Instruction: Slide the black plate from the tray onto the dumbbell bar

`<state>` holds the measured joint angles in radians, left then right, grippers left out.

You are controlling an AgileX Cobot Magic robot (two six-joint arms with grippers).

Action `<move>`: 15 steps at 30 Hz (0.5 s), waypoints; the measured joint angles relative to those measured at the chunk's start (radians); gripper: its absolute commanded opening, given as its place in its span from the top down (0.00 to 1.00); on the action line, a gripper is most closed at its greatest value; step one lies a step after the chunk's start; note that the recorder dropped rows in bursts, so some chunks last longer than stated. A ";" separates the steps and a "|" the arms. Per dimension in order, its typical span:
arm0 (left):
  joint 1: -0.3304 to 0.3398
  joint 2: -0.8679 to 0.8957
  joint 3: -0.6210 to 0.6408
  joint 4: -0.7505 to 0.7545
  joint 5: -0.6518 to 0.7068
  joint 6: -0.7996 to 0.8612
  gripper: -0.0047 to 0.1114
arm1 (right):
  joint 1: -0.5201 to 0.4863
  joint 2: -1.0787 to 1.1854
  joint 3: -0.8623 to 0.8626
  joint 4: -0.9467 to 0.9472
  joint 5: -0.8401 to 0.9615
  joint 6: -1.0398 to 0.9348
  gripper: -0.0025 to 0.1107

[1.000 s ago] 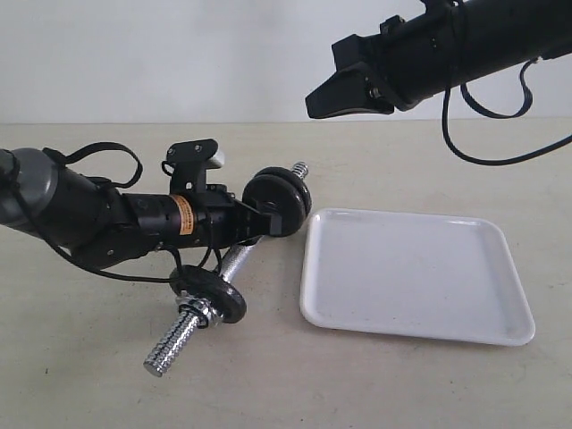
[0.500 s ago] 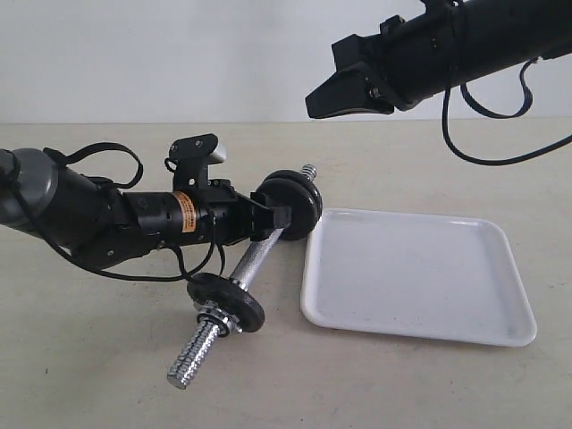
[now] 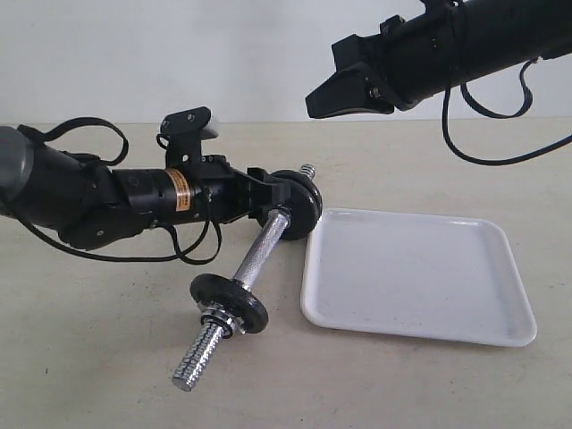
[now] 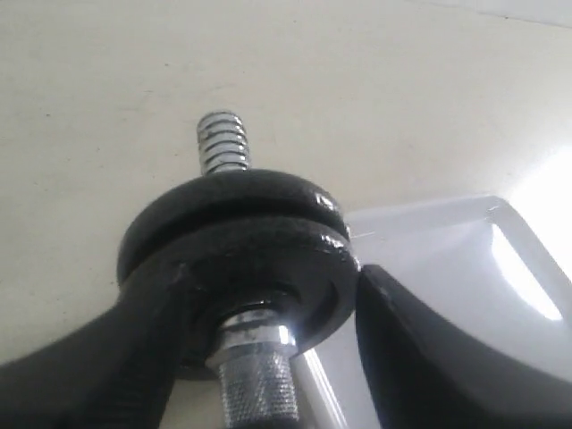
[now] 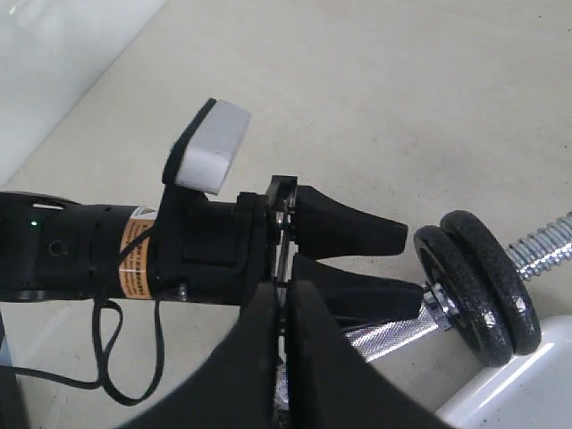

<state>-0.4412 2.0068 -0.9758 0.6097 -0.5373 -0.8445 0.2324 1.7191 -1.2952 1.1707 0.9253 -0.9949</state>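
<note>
On the pale beige table (image 3: 107, 357), which was matte and bore a few small dark specks, the things stood in front of a plain white wall (image 3: 179, 54). The light was soft, and only the white tray (image 3: 411, 268) gave a bright shine at one corner in the left wrist view. The tray lay flat at the right side of the table.

The black plate (image 3: 299, 204) was on the dumbbell bar (image 3: 259, 255), at the bar's far end, just beside the tray's far-left corner. It was round, with a rough, grainy black skin and a raised rim, and it sat tight against a second disc of the same kind. A short piece of coarse chrome thread came out behind the pair. The bar lay slanted, its middle part knurled. One more black disc (image 3: 231, 302) with a chrome nut (image 3: 217, 315) sat near the other threaded end.

The left gripper (image 3: 273, 197) lay low beside the pair of discs with its jaws spread and nothing pinched. The right gripper (image 5: 283, 290) hung high above the table, jaws pressed together.
</note>
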 measured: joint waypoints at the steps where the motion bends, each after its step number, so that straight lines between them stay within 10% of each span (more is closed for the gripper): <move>1: 0.000 -0.013 0.000 0.000 0.023 0.000 0.50 | 0.000 0.000 0.000 0.000 0.000 -0.002 0.98; 15: 0.000 -0.223 0.000 0.034 0.205 0.000 0.50 | 0.000 0.000 0.000 0.000 -0.025 -0.006 0.98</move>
<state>-0.4412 1.7838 -0.9758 0.6433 -0.3318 -0.8445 0.2324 1.7191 -1.2952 1.1707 0.8999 -1.0004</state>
